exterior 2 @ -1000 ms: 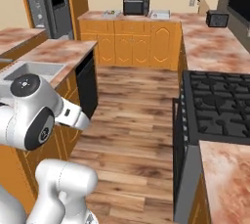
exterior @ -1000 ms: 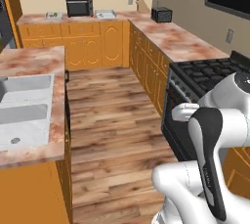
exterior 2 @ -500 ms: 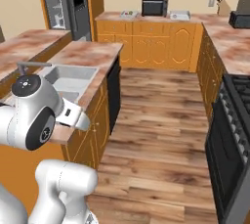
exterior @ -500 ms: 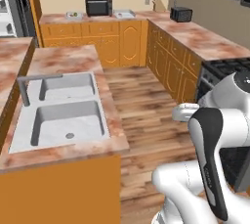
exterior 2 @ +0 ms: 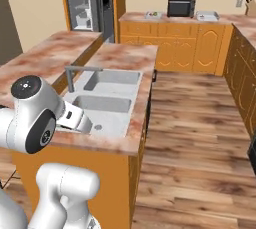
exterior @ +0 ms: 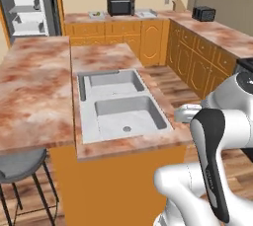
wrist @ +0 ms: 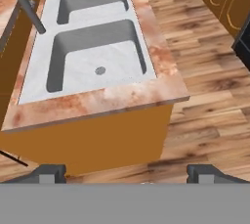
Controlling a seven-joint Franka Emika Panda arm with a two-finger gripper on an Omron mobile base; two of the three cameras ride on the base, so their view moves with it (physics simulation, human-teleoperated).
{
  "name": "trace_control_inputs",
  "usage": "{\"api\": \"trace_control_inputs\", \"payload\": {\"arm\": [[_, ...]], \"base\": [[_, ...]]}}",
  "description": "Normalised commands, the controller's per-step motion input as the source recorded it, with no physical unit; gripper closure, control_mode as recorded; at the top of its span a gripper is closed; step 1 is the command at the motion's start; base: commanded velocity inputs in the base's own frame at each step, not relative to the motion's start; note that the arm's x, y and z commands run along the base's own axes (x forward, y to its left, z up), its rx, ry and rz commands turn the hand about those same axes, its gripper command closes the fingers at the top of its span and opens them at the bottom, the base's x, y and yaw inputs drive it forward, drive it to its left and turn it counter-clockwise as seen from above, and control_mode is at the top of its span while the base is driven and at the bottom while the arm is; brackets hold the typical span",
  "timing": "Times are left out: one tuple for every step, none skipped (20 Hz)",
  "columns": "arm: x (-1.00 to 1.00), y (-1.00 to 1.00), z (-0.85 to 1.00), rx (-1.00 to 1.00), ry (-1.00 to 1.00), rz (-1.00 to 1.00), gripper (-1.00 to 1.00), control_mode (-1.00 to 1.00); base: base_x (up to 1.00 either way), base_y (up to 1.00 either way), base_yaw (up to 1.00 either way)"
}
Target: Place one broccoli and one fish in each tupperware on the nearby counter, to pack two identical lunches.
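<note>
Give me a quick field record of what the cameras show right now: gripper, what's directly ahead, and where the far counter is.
gripper: open, empty, fingertips wide apart in the hand view
ahead: double sink in the stone island top, both basins empty
faucet: at the sink's left side in the hand view
counter: along the back wall, microwave on it
stool: beside the island
floor: wood planks

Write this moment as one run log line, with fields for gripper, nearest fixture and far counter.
gripper: open, holding nothing | nearest: double sink in island top | far counter: microwave, two trays, contents unclear
</note>
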Motion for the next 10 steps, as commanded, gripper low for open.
{"api": "trace_control_inputs", "payload": {"arm": [[0.00, 0.00, 0.00, 0.00, 0.00, 0.00, -1.00, 1.00], [0.00, 0.00, 0.00, 0.00, 0.00, 0.00, -1.00, 1.00], [0.00, 0.00, 0.00, 0.00, 0.00, 0.00, -1.00, 1.00], [0.00, 0.00, 0.00, 0.00, 0.00, 0.00, -1.00, 1.00], [0.00, 0.00, 0.00, 0.00, 0.00, 0.00, -1.00, 1.00], [0.00, 0.00, 0.00, 0.00, 0.00, 0.00, -1.00, 1.00], [0.00, 0.00, 0.00, 0.00, 0.00, 0.00, -1.00, 1.00], [0.00, 0.00, 0.00, 0.00, 0.00, 0.00, -1.00, 1.00], [0.00, 0.00, 0.00, 0.00, 0.00, 0.00, -1.00, 1.00], [0.00, 0.00, 0.00, 0.00, 0.00, 0.00, -1.00, 1.00]], "base": [[0.00, 1.00, 0.00], [0.00, 1.00, 0.00], [0.00, 1.00, 0.00], [0.00, 1.00, 0.00], [0.00, 1.00, 0.00], [0.00, 1.00, 0.00], [0.00, 1.00, 0.00], [-0.03, 1.00, 0.00], [-0.06, 1.00, 0.00], [-0.06, 1.00, 0.00]]}}
